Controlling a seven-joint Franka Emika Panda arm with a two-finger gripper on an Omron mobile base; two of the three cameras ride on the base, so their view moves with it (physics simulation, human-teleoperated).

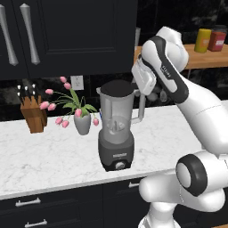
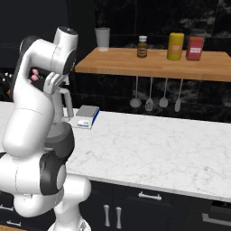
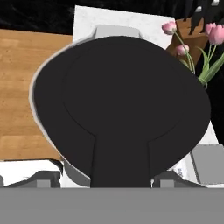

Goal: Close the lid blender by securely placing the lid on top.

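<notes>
The blender (image 1: 116,122), a translucent grey jar on a dark base with a front knob, stands near the counter's front edge. The black round lid (image 1: 118,86) lies flat over the jar's rim. In the hand view the lid (image 3: 118,100) spreads wide, with the jar's pale rim (image 3: 39,74) showing around it. Its tab reaches down between my fingertips (image 3: 43,179), which stand wide apart on either side without touching it. My gripper (image 3: 107,180) is open and holds nothing. From the left base view my gripper (image 1: 156,95) hangs just right of the jar's top, above its handle.
A grey vase of pink tulips (image 1: 82,120) stands just left of the blender, and a knife block (image 1: 33,113) further left. A small scale (image 2: 87,116) lies behind the blender. Above the counter, a wooden shelf (image 2: 153,63) carries jars, with utensils (image 2: 155,97) hanging under it.
</notes>
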